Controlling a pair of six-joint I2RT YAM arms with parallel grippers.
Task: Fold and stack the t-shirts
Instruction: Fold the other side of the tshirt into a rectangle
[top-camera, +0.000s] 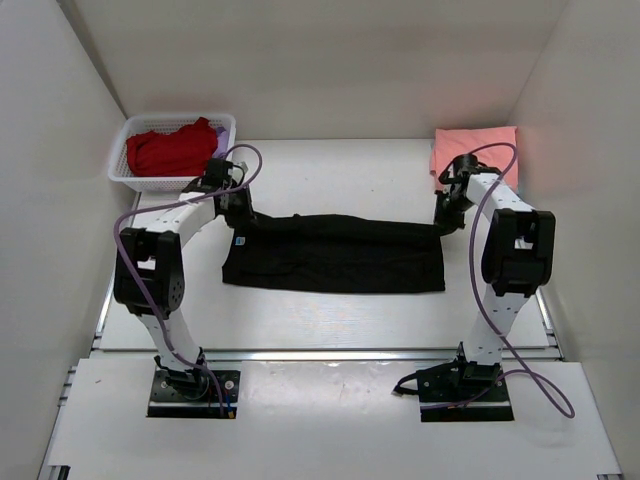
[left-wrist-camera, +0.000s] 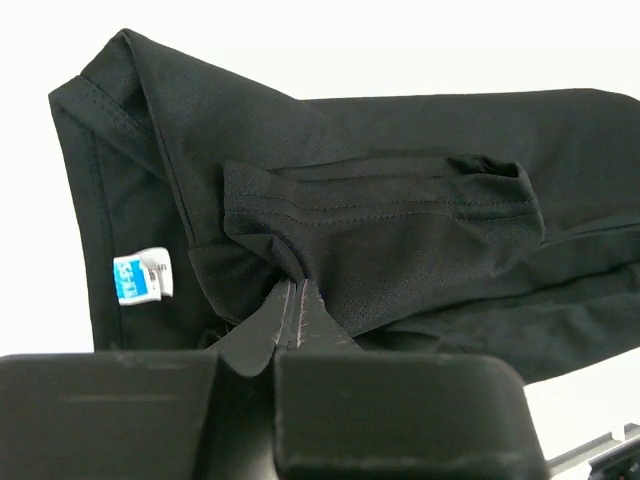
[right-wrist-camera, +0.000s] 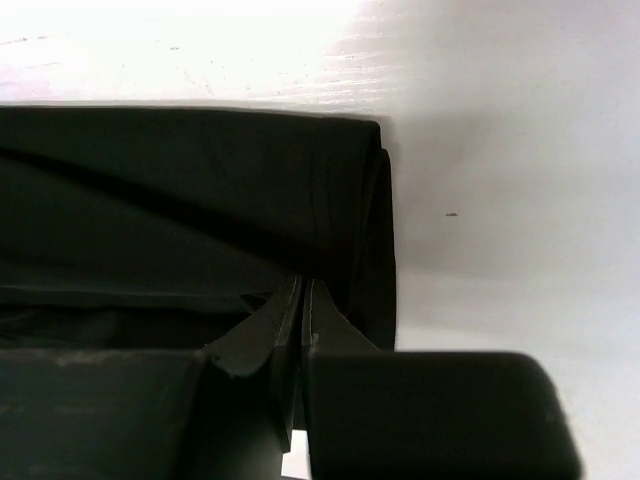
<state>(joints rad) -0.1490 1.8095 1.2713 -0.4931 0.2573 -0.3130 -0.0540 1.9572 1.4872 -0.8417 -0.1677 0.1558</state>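
Note:
A black t-shirt (top-camera: 335, 255) lies stretched across the middle of the table, its far edge lifted into a taut band between both arms. My left gripper (top-camera: 238, 212) is shut on the shirt's left end; the left wrist view shows the black fabric (left-wrist-camera: 380, 230) bunched at my closed tips (left-wrist-camera: 297, 285), with a blue-white label (left-wrist-camera: 140, 275) beside them. My right gripper (top-camera: 446, 214) is shut on the right end, where the folded black cloth (right-wrist-camera: 200, 190) meets its closed tips (right-wrist-camera: 304, 283). A salmon-pink t-shirt (top-camera: 474, 150) lies folded at the back right. A red t-shirt (top-camera: 170, 150) fills the basket.
The white lattice basket (top-camera: 122, 176) stands at the back left, with a strip of lilac cloth (top-camera: 222, 129) at its right side. White walls close in the table on the left, right and back. The near table edge has a metal rail (top-camera: 330, 354).

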